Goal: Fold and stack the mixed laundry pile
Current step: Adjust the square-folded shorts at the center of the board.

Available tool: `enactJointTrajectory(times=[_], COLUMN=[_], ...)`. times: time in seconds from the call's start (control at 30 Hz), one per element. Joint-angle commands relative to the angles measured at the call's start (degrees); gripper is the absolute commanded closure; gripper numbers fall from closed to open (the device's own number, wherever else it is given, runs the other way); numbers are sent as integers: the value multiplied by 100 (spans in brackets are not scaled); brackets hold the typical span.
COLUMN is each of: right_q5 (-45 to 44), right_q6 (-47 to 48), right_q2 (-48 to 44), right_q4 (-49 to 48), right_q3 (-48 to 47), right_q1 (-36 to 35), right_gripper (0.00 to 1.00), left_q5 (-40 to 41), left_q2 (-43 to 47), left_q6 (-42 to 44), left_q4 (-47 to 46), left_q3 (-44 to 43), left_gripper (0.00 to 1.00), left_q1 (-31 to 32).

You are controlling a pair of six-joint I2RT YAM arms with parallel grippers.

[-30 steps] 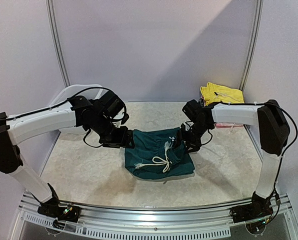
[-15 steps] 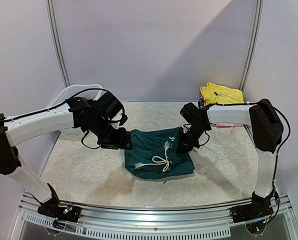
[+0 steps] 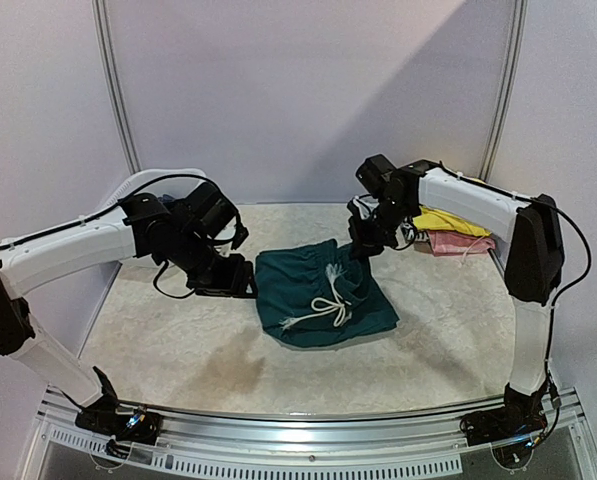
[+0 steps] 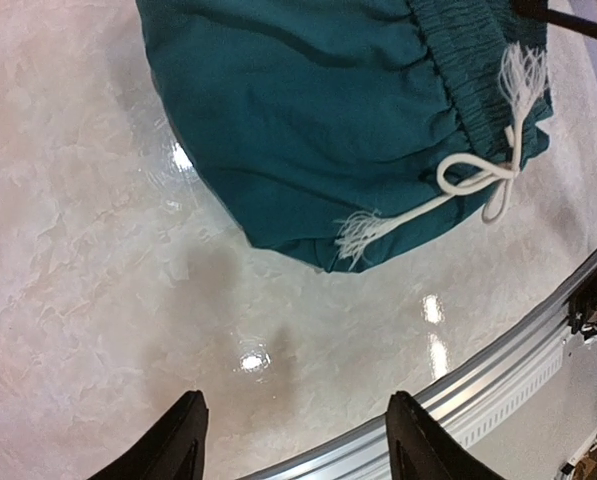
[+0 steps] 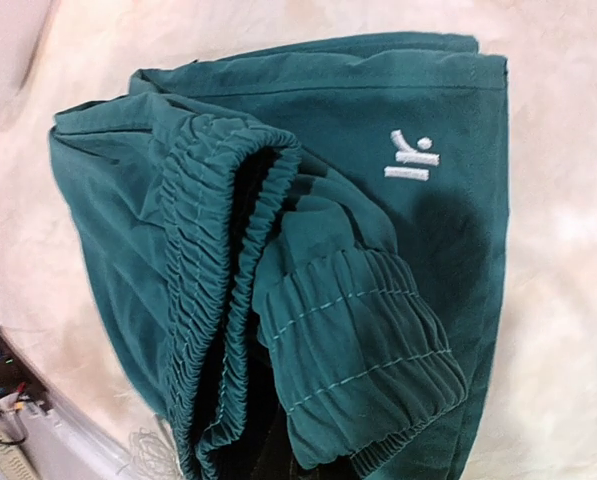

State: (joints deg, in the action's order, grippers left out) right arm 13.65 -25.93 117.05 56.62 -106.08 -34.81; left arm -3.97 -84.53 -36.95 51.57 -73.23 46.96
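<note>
The overhead view is bright and even. A diagonal edge splits the back wall (image 3: 308,100) into a paler upper left and a dimmer lower right, and the table (image 3: 178,350) shines near the bottom rail (image 3: 308,420). In the left wrist view white glints dot the glossy surface and the rail bows at lower right. In the right wrist view the teal shorts (image 5: 378,230) are sharp, their fold black inside; the right edge washes out.

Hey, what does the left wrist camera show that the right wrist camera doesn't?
Only the left wrist view: the white drawstring's bow, the metal rail at the table's edge, and the open left hand. Only the right wrist view: a small white logo and the waistband opening. Both: the teal shorts on the marbled tabletop.
</note>
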Motion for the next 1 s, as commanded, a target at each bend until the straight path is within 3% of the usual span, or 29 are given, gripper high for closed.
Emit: enactJointTrajectory(times=[0.0,0.17,0.3,0.37,0.5,0.63,0.73,0.97], right_q5=[-965,-1706,-1331,-1007,-648,-234,-110,144], right_q6=[667,1142,1286,1269,1151,706,426,152], right_q2=[553,986,1159,1282,1435,1463,1368,1290], right_q4=[286,-11,-221,-197,-162,-120,-141,15], right_q3=[-361,-585,-701,-850,-961,-816,-588,-379], right_q1=[75,214,405,460,474,478,482,481], right_gripper=[100,100,100,100,100,100,100,100], left_q5=[91,127,15,357,890,1630,1650,1461], left_q2=[39,-149,-661,-1171,-2008,-2587,-2707,-3102], left_q6=[130,131,441,696,932,615,297,-158], left_q4=[238,241,-279,-290,-498,-364,-672,-1549], left_q3=[-118,-271,-697,-1175,-1471,-1681,-1478,-1104], left_gripper=[39,38,36,37,46,39,30,37], left_q1=[-55,-38,240,529,897,1051,1060,1054])
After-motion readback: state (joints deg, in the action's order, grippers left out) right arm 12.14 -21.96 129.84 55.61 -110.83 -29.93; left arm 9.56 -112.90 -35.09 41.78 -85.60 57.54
